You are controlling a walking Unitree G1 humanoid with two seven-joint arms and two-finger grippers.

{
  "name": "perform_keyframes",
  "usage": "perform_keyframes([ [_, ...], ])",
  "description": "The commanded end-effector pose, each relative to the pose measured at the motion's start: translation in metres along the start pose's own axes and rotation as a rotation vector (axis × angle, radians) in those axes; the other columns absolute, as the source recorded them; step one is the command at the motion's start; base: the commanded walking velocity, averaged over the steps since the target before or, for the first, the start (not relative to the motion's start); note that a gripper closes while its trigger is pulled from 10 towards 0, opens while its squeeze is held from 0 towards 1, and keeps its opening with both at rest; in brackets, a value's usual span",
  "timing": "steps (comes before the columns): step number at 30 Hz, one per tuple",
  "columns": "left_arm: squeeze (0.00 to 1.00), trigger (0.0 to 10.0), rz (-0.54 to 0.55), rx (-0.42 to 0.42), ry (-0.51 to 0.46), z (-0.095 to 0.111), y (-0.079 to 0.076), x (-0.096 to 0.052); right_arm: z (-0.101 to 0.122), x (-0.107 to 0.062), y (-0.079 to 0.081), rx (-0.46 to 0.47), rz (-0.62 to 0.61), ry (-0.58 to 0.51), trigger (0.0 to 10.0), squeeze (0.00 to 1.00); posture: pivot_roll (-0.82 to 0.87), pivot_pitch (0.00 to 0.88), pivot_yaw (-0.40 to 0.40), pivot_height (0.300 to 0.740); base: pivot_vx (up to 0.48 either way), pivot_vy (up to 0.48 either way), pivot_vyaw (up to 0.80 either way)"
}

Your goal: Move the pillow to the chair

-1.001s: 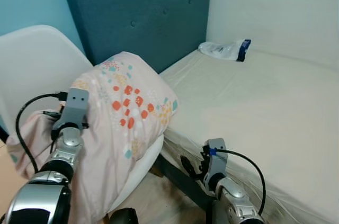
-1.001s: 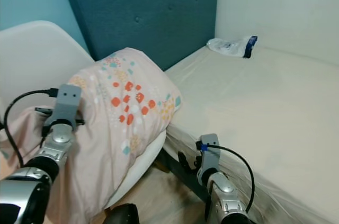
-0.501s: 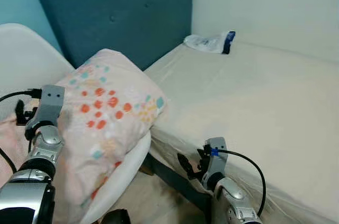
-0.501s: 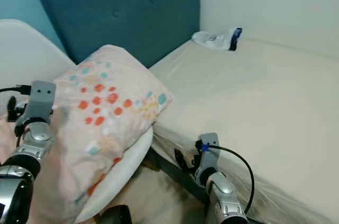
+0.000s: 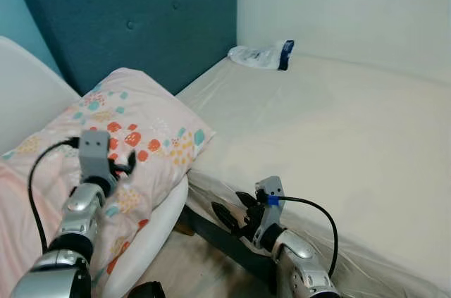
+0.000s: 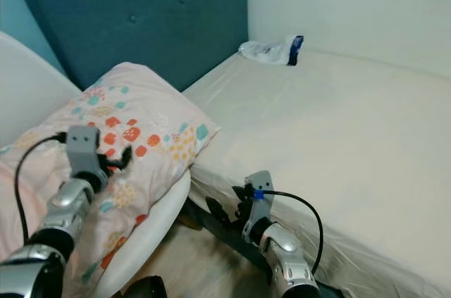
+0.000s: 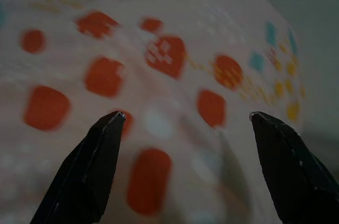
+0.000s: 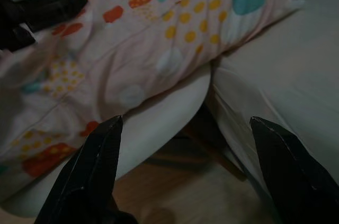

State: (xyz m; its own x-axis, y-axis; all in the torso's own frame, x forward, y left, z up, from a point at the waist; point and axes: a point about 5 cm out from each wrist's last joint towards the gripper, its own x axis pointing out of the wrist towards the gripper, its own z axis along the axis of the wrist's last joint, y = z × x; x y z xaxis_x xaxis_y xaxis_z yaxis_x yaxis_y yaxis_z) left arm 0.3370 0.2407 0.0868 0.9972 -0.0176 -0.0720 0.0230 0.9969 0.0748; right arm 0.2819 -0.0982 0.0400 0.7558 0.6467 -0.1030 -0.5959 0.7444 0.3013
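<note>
The pillow (image 5: 120,136) lies on the white chair (image 5: 158,220), left of the bed (image 5: 338,136). The left pincer (image 7: 185,123) hangs spread just over its spotted cover. The right pincer (image 8: 183,134), spread too, points low at the chair edge between the two.

The pillow (image 5: 120,136) lies on the white chair (image 5: 151,231) beside the bed (image 5: 331,143).

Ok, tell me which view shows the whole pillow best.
The left eye view: the pillow lies across the white chair, nearly all in frame. The right eye view shows the same. The left wrist view gives a blurred close-up of its dots between the open left hand; the right wrist view catches one end.
</note>
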Motion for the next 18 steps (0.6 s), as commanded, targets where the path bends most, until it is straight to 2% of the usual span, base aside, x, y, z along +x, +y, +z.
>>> perform_keyframes([
  [1, 0.00, 10.0, -0.047, 0.110, 0.048, -0.011, -0.004, -0.006, 0.001, 0.003, 0.007, 0.014, 0.050, -0.002, 10.0, 0.00, -0.08, 0.017, 0.027, 0.490, 0.000, 0.000, 0.00],
  [2, 0.00, 10.0, -0.047, 0.110, 0.048, -0.011, -0.004, -0.006, 0.001, 0.003, 0.007, 0.014, 0.050, -0.002, 10.0, 0.00, -0.08, 0.017, 0.027, 0.490, 0.000, 0.000, 0.00],
  [4, 0.00, 10.0, -0.082, 0.369, 0.125, -0.027, -0.009, -0.013, 0.003, 0.005, 0.009, -0.001, 0.070, 0.001, 10.0, 0.00, -0.07, 0.014, 0.022, 0.490, 0.000, 0.000, 0.00],
  [5, 0.00, 10.0, -0.080, 0.455, 0.150, -0.032, -0.008, -0.015, 0.005, 0.006, 0.009, -0.008, 0.065, -0.011, 10.0, 0.00, -0.07, 0.013, 0.022, 0.490, 0.000, 0.000, 0.00],
  [6, 0.00, 10.0, -0.080, 0.455, 0.150, -0.032, -0.008, -0.015, 0.005, 0.006, 0.009, -0.008, 0.065, -0.011, 10.0, 0.00, -0.07, 0.013, 0.022, 0.490, 0.000, 0.000, 0.00],
  [7, 0.00, 10.0, -0.066, 0.527, 0.164, -0.035, -0.007, -0.016, 0.006, 0.007, 0.009, -0.013, 0.060, -0.017, 10.0, 0.00, -0.07, 0.012, 0.022, 0.490, 0.000, 0.000, 0.00],
  [8, 0.00, 10.0, -0.066, 0.527, 0.164, -0.035, -0.007, -0.016, 0.006, 0.007, 0.009, -0.013, 0.060, -0.017, 10.0, 0.00, -0.07, 0.012, 0.022, 0.490, 0.000, 0.000, 0.00],
  [9, 0.00, 10.0, -0.103, 0.623, 0.186, -0.039, -0.011, -0.017, 0.006, 0.007, 0.009, -0.030, 0.060, -0.014, 10.0, 0.00, -0.07, 0.009, 0.021, 0.490, 0.000, 0.000, 0.00],
  [13, 0.00, 10.0, -0.162, 0.717, 0.224, -0.046, -0.017, -0.020, 0.006, 0.007, 0.009, -0.026, 0.064, -0.005, 10.0, 0.00, -0.08, 0.008, 0.021, 0.490, 0.000, 0.000, 0.00],
  [16, 0.00, 10.0, -0.155, 0.817, 0.243, -0.052, -0.022, -0.021, 0.005, 0.006, 0.009, -0.022, 0.067, -0.001, 10.0, 0.00, -0.08, 0.013, 0.024, 0.490, 0.000, 0.000, 0.00],
  [18, 0.00, 10.0, -0.155, 0.817, 0.243, -0.052, -0.022, -0.021, 0.005, 0.006, 0.009, -0.022, 0.067, -0.001, 10.0, 0.00, -0.08, 0.013, 0.024, 0.490, 0.000, 0.000, 0.00],
])
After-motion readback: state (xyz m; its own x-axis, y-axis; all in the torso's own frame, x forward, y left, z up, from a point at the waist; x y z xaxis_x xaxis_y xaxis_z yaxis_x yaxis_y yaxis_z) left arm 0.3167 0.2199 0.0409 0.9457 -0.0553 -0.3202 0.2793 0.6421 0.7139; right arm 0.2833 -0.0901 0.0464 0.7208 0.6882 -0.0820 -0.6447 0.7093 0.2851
